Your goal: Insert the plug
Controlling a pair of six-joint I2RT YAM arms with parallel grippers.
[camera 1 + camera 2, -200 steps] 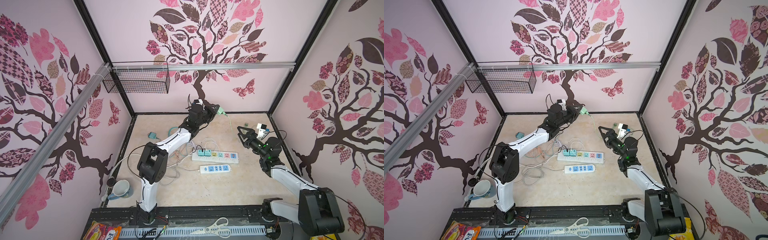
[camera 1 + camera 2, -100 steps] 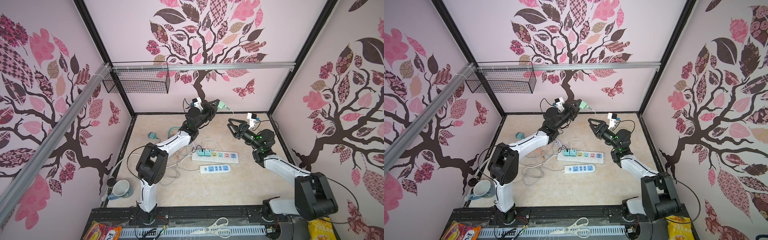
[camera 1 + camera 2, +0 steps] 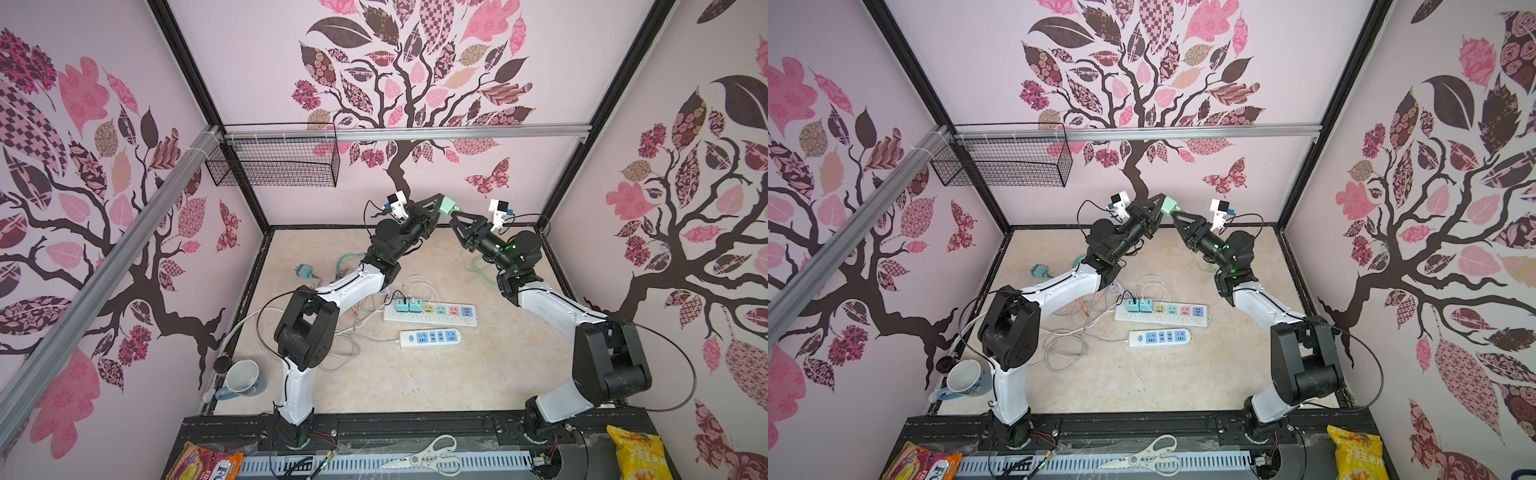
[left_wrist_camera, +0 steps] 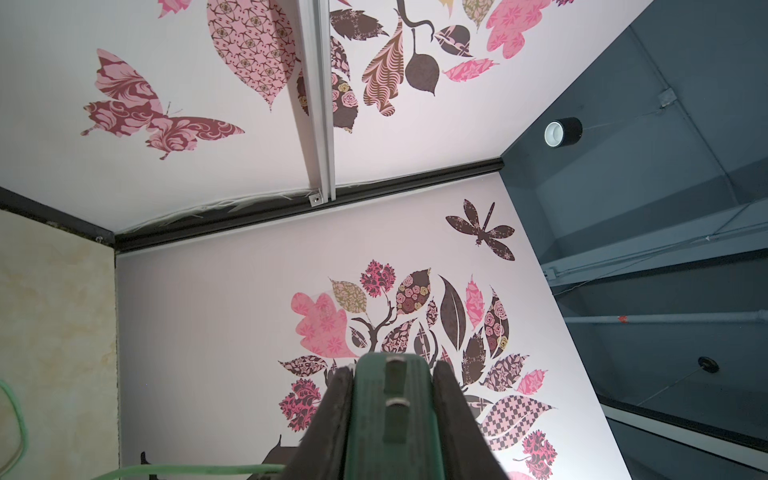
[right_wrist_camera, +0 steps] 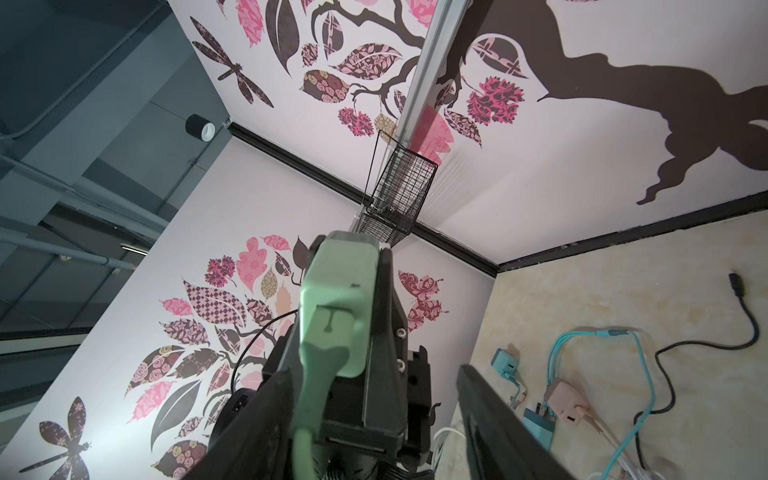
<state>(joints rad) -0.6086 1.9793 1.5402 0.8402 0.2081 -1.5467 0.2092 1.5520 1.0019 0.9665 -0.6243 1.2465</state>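
High near the back wall, my left gripper (image 3: 435, 206) (image 3: 1157, 206) (image 4: 392, 370) is shut on the pale green plug (image 3: 447, 205) (image 3: 1169, 205) (image 4: 392, 419). The plug's two metal prongs face back toward that arm. My right gripper (image 3: 455, 216) (image 3: 1177, 216) (image 5: 374, 370) meets it from the right with its jaws apart. They straddle the cable end of the plug (image 5: 340, 299), and one finger (image 5: 266, 415) sits close to the green cable. Two power strips lie on the table, a long one with coloured outlets (image 3: 430, 316) (image 3: 1163, 316) and a short one with blue outlets (image 3: 430, 336) (image 3: 1160, 337).
Two teal adapters (image 3: 408, 305) sit in the long strip's left end. Loose white and teal cables (image 3: 345, 332) spread to its left, and a teal plug (image 3: 305, 272) lies near the left wall. A mug (image 3: 243, 380) stands front left, scissors (image 3: 432, 455) on the front rail, and a wire basket (image 3: 274, 162) hangs at the back.
My right arm has risen from the right side and swung in to the plug held by the left gripper. Its jaws have narrowed. The left gripper lifted the plug slightly higher.
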